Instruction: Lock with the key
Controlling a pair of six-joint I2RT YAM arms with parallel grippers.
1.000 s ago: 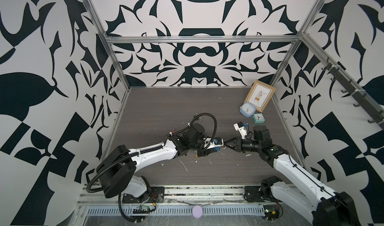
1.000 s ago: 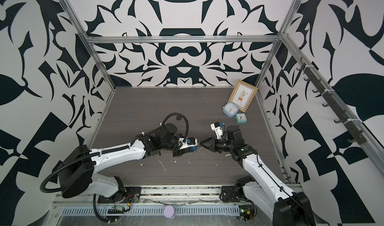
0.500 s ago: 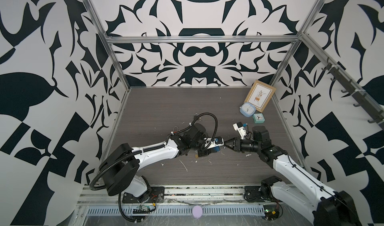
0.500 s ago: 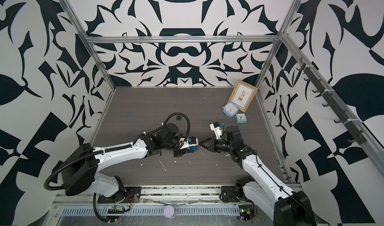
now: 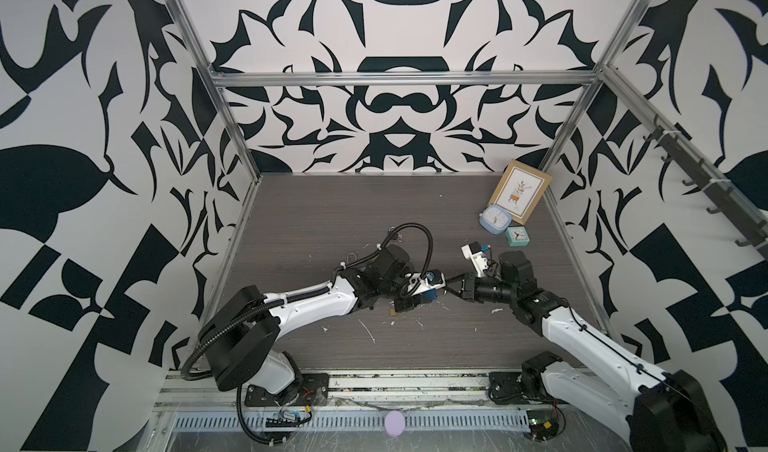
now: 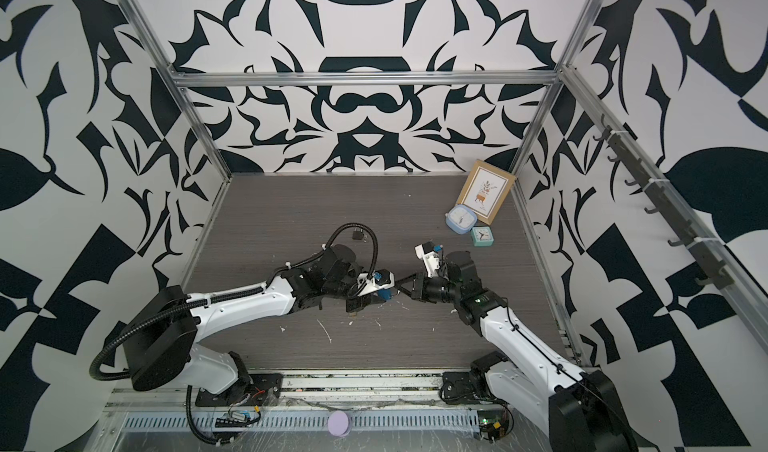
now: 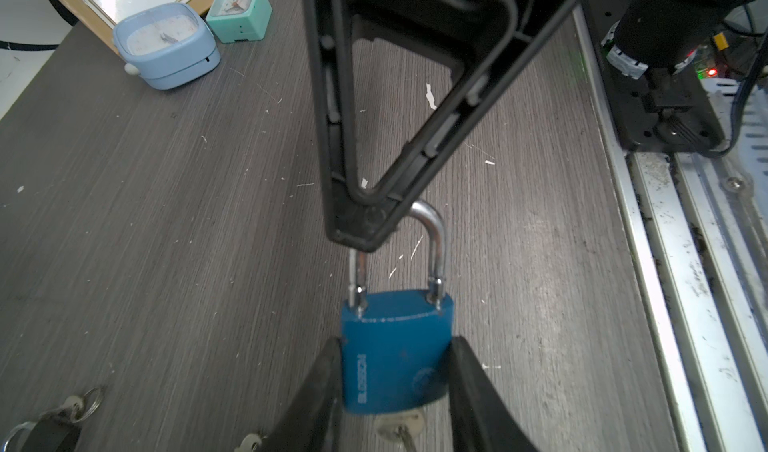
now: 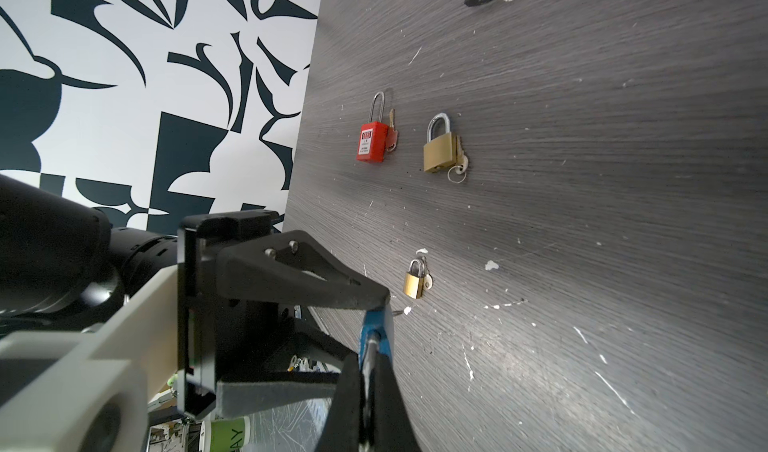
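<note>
A blue padlock is held by its body above the table, with my left gripper shut on its two sides. Its silver shackle points away from that gripper. My right gripper is shut on the shackle, and its black fingers cover the shackle's top. The key sticks out of the padlock's underside between the left fingers. In both top views the two grippers meet at mid-table round the blue padlock. Whether the shackle is latched I cannot tell.
A red padlock, a large brass padlock and a small brass padlock lie on the table, each with a key. A light-blue clock, a teal clock and a picture frame stand at the back right.
Both grippers have drifted very slightly to the left with the padlock between them. Both grips are as before.
</note>
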